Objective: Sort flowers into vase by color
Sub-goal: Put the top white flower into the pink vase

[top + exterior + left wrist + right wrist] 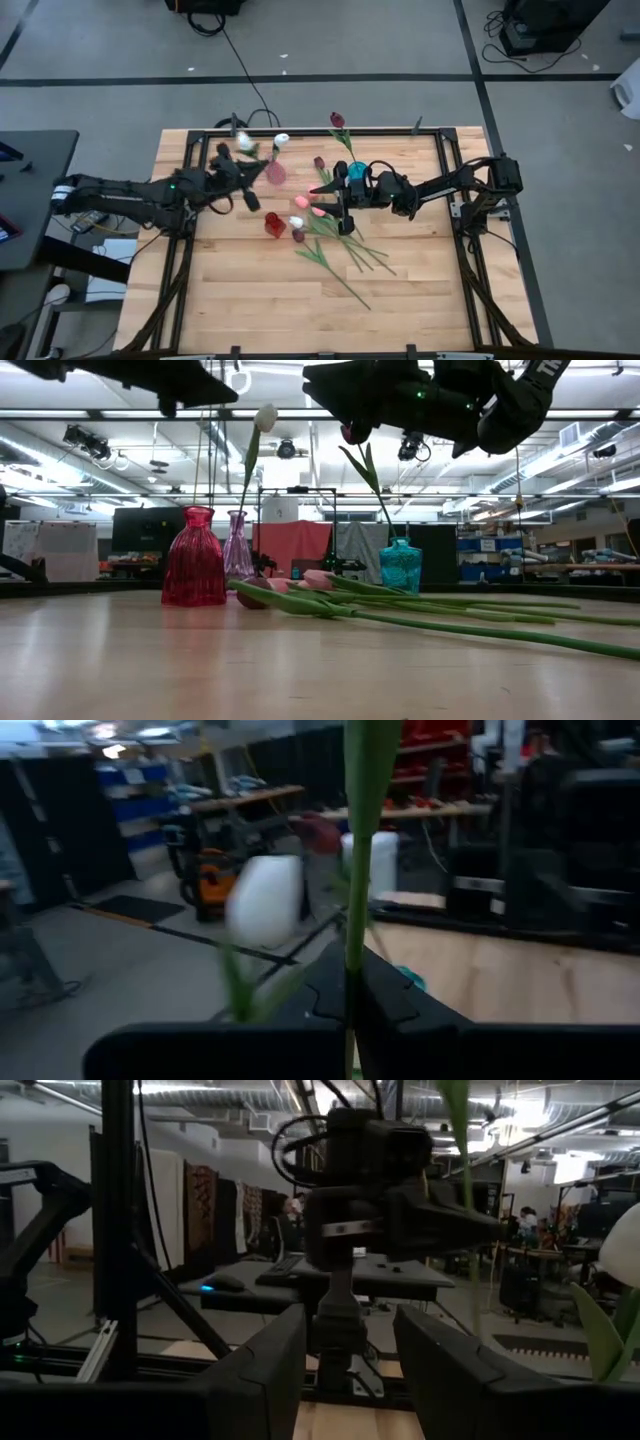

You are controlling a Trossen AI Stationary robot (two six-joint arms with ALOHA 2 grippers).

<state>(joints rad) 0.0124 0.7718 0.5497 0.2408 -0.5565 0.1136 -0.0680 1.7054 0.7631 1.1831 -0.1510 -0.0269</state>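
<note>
Above the table's back edge, the left gripper (243, 160) is clamped on a white flower (244, 141) for the pink vase (275, 172), needing lowering stem-first, while the right gripper (325, 205), fingers apart, hovers over the remaining flowers (340, 250).

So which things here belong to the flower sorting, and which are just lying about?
Belongs to the job:
- red vase
- pink vase
- teal vase
- loose tulips
- white tulip in the left claw
- right claw, open

Just lying about:
- cables on the floor
- dark side table
</note>
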